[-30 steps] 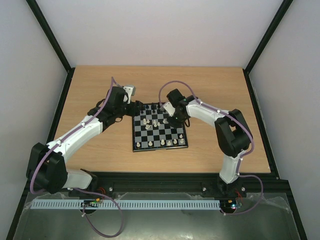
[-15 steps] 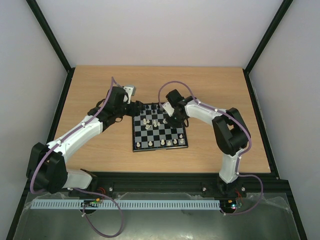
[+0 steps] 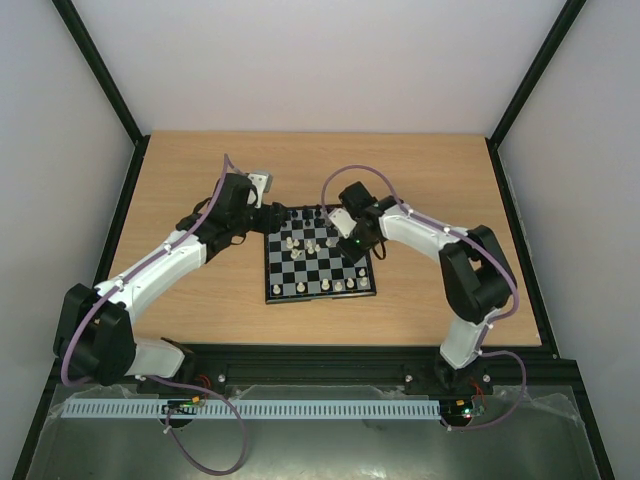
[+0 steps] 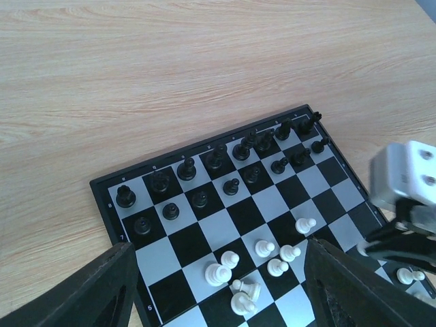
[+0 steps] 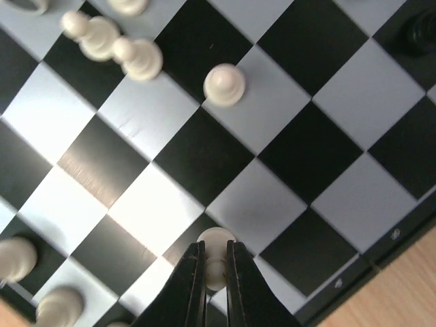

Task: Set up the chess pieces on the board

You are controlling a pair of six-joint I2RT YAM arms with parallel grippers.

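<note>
Black border of the board point(image 4: 101, 193) bears small pale numerals 8, 7, 5 down one side; letters along another side unreadable

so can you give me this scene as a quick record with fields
board: flat on the wooden table, between the two arms
black pieces: upright, filling the two far rows
white pieces: mostly bunched mid-board, a few on the near row
left gripper: open, above the board's far left part, holding nothing
right gripper: shut on a white pawn near the board's edge
pawn lifted or on its square: cannot tell
white side: not yet set up
</note>
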